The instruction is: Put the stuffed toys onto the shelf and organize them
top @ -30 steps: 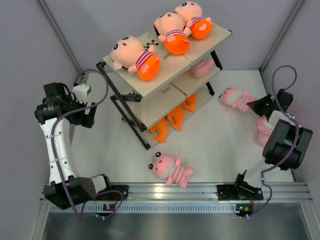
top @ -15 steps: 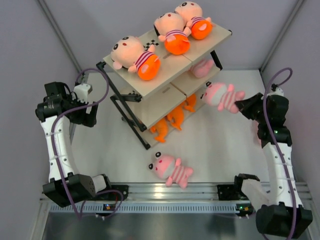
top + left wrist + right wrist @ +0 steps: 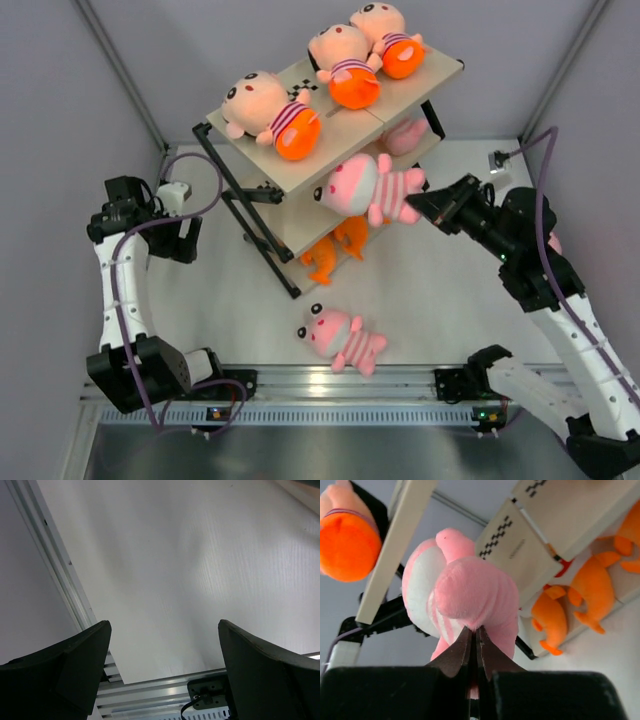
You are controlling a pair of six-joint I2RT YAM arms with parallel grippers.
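A white desk walled by grey panels carries a three-board shelf. The right end effector is pinched tight on the hind end of a pink striped animal, which sticks out straight ahead of its tips, head under the top board's edge. Whether it rests on the middle board I cannot tell. Beyond it on the top board lie three dolls. Below it, orange creatures sit on the bottom board. A second pink animal lies on the desk, nearer the arm bases. The left end effector is spread wide, holding nothing, over bare desk.
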